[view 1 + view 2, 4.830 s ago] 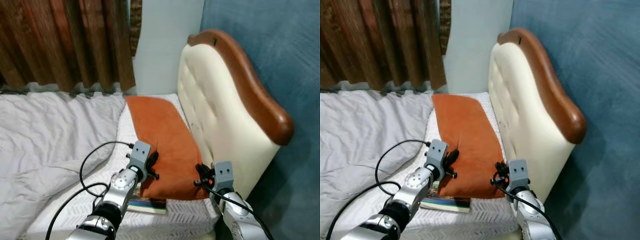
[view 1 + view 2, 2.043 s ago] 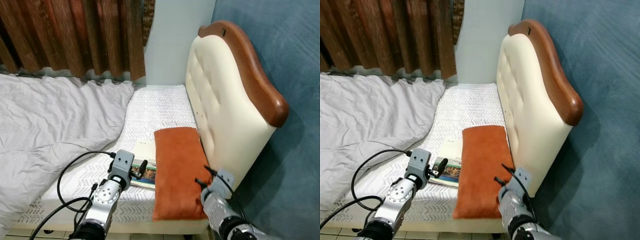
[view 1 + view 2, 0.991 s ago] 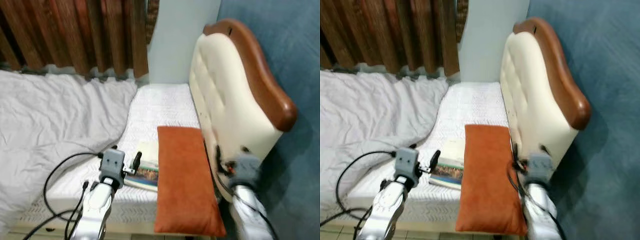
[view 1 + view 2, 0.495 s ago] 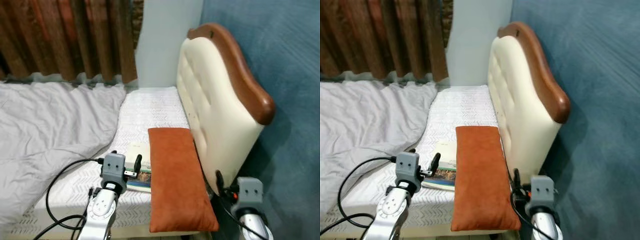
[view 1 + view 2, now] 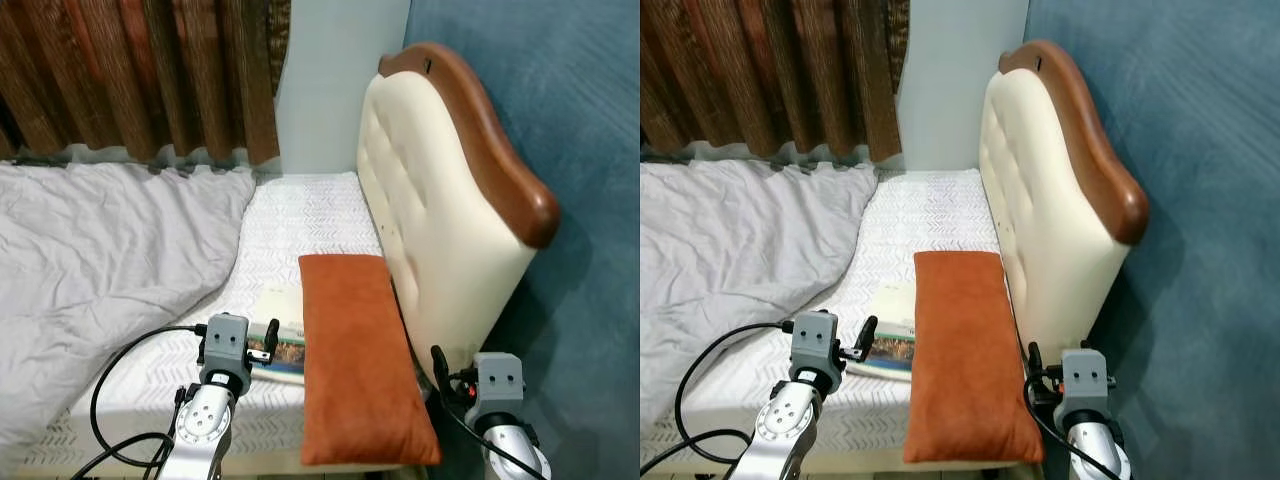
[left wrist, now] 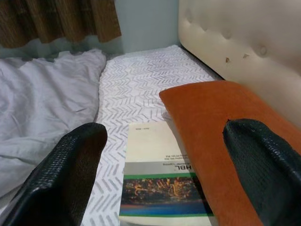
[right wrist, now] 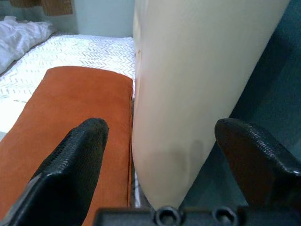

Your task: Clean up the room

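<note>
Rust-orange pillow (image 5: pixel 363 360) lies along the headboard (image 5: pixel 440 220), over one edge of a book (image 6: pixel 160 181). Left gripper (image 6: pixel 160 155) hovers wide open, empty, in front of the book; right gripper (image 7: pixel 160 155) open, empty. Probably backing away from the bed next, leaving the book.

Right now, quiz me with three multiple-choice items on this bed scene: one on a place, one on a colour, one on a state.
1. Where is the book?
A. on the headboard
B. on the mattress beside the pillow
C. on the floor

2. What colour is the pillow?
A. orange
B. green
C. white

3. How is the left pincer?
A. shut on the book
B. shut on the pillow
C. open, holding nothing

Answers:
1 B, since the book lies flat on the patterned mattress against the pillow's edge.
2 A, it is rust orange.
3 C, the left wrist view shows its fingers spread apart in front of the book.
</note>
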Robot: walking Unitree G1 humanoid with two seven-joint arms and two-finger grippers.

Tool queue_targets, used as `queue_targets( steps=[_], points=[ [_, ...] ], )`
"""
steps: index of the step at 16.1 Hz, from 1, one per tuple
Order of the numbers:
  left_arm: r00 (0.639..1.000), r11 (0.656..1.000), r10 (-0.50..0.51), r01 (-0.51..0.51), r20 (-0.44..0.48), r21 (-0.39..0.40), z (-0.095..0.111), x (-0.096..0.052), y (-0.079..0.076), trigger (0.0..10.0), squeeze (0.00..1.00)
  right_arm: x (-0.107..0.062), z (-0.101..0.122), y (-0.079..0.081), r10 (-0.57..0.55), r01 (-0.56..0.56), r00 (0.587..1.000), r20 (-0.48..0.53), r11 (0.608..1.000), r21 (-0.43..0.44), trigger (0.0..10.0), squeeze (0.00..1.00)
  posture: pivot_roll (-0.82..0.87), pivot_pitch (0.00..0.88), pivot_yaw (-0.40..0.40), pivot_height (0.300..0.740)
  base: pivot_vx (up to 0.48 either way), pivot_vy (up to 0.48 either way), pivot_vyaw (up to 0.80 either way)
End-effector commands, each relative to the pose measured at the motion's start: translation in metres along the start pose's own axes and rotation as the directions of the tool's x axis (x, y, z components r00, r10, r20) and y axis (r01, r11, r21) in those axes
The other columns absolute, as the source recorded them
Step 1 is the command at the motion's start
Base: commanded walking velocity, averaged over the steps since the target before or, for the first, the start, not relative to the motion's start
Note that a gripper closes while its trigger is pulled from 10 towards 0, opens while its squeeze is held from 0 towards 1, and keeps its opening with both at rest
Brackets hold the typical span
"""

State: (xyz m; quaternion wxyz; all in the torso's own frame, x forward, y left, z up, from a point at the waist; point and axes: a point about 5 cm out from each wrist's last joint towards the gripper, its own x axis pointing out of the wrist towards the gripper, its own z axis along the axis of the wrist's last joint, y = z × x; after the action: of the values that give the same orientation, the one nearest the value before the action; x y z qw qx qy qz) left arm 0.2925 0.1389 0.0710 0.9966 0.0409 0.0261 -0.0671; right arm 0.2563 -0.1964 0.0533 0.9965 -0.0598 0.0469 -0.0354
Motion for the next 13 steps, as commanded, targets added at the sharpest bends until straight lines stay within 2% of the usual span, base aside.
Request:
queue_targets(
  steps=[1,7,10,13],
  points=[
    [1.000,1.000,0.005,-0.005,-0.013,0.003,-0.002,0.001,-0.001,10.0,0.00,0.001,-0.001,0.000,0.013,-0.013,1.000,-0.017,1.000,-0.010,10.0,0.00,-0.04,0.000,-0.039,0.655,0.000,0.000,0.00],
    [1.000,1.000,0.006,-0.006,-0.010,0.017,-0.001,0.003,0.000,10.0,0.00,0.006,0.004,0.001,0.011,-0.010,1.000,0.004,1.000,-0.022,10.0,0.00,-0.04,0.000,-0.035,0.605,0.000,0.000,0.00],
    [1.000,0.999,0.005,-0.005,0.012,0.034,0.004,0.007,0.001,10.0,0.00,0.009,0.007,0.002,0.013,-0.013,1.000,0.022,1.000,-0.006,10.0,0.00,-0.04,0.000,-0.035,0.605,0.000,0.000,0.00],
    [1.000,0.998,0.001,-0.003,0.024,0.070,0.007,0.010,0.001,10.0,0.00,0.011,0.003,0.003,0.019,-0.019,1.000,-0.012,1.000,0.018,10.0,0.00,-0.04,0.000,-0.035,0.605,0.000,0.000,0.00]
  ],
)
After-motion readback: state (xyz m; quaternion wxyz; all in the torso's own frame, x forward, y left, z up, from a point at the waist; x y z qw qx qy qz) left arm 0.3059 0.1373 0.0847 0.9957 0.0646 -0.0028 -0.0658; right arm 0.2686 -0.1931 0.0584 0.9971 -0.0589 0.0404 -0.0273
